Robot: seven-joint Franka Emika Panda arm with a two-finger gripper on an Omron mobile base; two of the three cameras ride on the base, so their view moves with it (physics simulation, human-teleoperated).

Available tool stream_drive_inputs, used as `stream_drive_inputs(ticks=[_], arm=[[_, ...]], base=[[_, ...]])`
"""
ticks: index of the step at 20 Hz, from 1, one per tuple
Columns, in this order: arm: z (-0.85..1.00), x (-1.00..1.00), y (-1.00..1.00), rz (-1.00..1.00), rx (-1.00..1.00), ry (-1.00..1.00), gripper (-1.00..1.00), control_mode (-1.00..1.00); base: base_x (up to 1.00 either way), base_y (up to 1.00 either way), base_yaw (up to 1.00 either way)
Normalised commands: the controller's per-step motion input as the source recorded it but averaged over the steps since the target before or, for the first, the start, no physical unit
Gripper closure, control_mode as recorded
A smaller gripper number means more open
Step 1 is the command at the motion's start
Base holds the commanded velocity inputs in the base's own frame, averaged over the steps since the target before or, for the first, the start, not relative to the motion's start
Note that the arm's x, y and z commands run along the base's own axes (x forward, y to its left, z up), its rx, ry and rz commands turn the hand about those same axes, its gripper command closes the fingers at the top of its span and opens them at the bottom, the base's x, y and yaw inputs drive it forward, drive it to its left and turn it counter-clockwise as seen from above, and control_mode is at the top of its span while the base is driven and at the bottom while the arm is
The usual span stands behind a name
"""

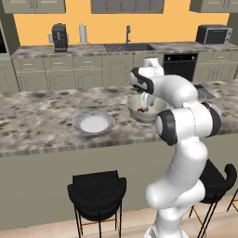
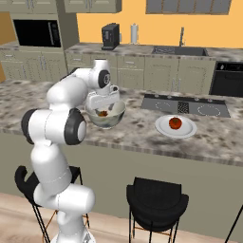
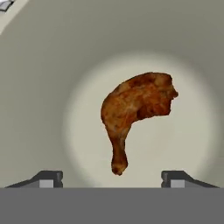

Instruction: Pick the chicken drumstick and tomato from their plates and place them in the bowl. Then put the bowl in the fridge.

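The reddish-brown chicken drumstick point(image 3: 133, 109) lies on the pale bottom of the grey-green bowl point(image 3: 43, 65), thin end toward my fingertips. My gripper point(image 3: 112, 179) hangs open just above it, inside the bowl's mouth, touching nothing. From the base, the bowl point(image 1: 145, 117) stands on the island counter with the gripper point(image 1: 145, 104) dipping into it. The tomato point(image 2: 175, 123) rests on its plate point(image 2: 163, 128) to the bowl's right. The other plate point(image 1: 80, 122) sits bare to the bowl's left. The fridge is out of view.
A cooktop point(image 2: 185, 105) is set into the island behind the tomato plate. Black stools point(image 1: 96, 193) stand under the island's near edge. The far counter holds a sink point(image 1: 128, 47), a coffee machine point(image 1: 59, 37) and a toaster oven point(image 1: 214, 34).
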Motion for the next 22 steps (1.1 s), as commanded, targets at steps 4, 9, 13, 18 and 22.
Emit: stream_drive_inputs(ticks=[4, 9, 13, 18, 22], arm=[[0.44, -0.23, -0.20, 0.00, 0.07, -0.01, -1.00, -1.00], [0.41, -0.43, -0.37, -0.02, 0.04, 0.00, -1.00, -1.00], [0.37, -0.46, -0.39, -0.12, 0.00, 0.00, -1.00, -1.00], [0.21, -0.55, -0.40, -0.20, 0.00, -0.11, -1.00, -1.00], [0.03, -0.56, -0.43, -0.23, -0.01, -0.16, -1.00, -1.00]], base=[[0.00, 0.00, 0.00], [0.00, 0.00, 0.00], [0.00, 0.00, 0.00], [0.00, 0.00, 0.00], [0.00, 0.00, 0.00]])
